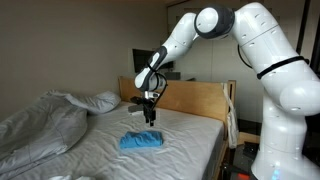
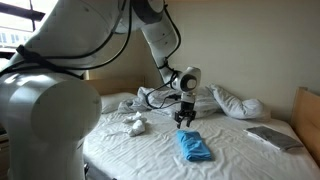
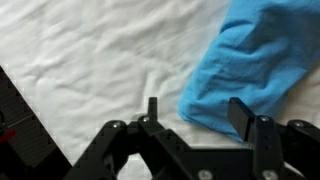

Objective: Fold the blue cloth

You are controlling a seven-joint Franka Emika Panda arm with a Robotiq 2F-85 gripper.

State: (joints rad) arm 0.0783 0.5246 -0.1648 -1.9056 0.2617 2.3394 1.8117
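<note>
The blue cloth (image 1: pixel 141 141) lies bunched and folded over on the white bed sheet (image 1: pixel 160 155). In the other exterior view the blue cloth (image 2: pixel 195 147) sits near the bed's middle. My gripper (image 1: pixel 149 118) hangs a little above the cloth's far end, and my gripper (image 2: pixel 185 119) shows its fingers spread. In the wrist view the gripper (image 3: pixel 197 113) is open, nothing between its fingers; the blue cloth (image 3: pixel 260 55) lies below, its rounded edge between the two fingertips (image 3: pixel 240 113).
A rumpled grey-white duvet (image 1: pixel 40 125) and pillow (image 1: pixel 100 101) fill one side of the bed. A wooden headboard (image 1: pixel 195 98) stands behind. A small white crumpled object (image 2: pixel 135 125), a pillow (image 2: pixel 240 103) and a flat grey item (image 2: pixel 272 136) also lie on the bed.
</note>
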